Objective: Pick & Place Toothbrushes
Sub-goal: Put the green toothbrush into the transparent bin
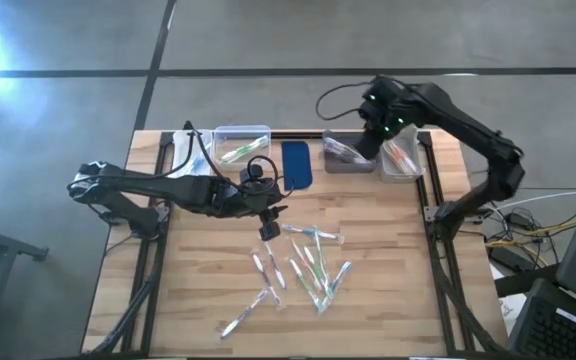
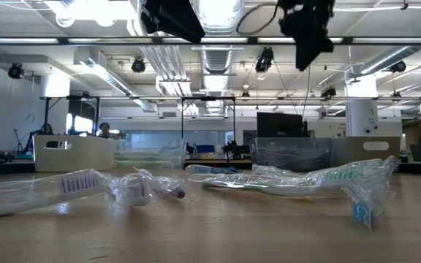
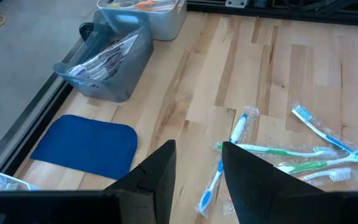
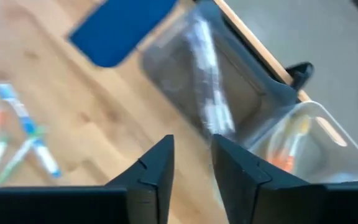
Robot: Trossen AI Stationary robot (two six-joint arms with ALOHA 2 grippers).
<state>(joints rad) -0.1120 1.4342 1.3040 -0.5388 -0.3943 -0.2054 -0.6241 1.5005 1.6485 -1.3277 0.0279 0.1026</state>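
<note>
At the far left of the light wooden slatted table (image 1: 388,300) stands a white plastic bin (image 1: 184,150), and just beside it a clear plastic bin (image 1: 241,143) holding green-accented wrapped brushes. The left arm reaches in from the left, and the left gripper (image 1: 271,228) hangs above the table's middle; in its wrist view its two dark fingers (image 3: 160,177) stand a little apart with nothing between them. Just beyond and to the right of it lie the loose toothbrushes (image 1: 303,272), thin white and clear sticks with blue and green accents in crinkled clear wrappers, scattered over the middle of the table toward its front edge; the nearest, a blue-handled one (image 3: 225,162), lies on the wood directly past the fingertips. A dark blue rectangular pad (image 1: 296,165) lies flat near the back edge, between the clear bin and a grey plastic bin (image 1: 348,155) that holds wrapped brushes. The right gripper (image 1: 370,142) hovers over the seam between the grey bin and a clear bin with red-orange brushes (image 1: 400,158) touching its right side. Its dark fingers (image 4: 151,171) are parted by a narrow gap and nothing shows between them. Nothing lies between the left gripper and the scattered brushes.
</note>
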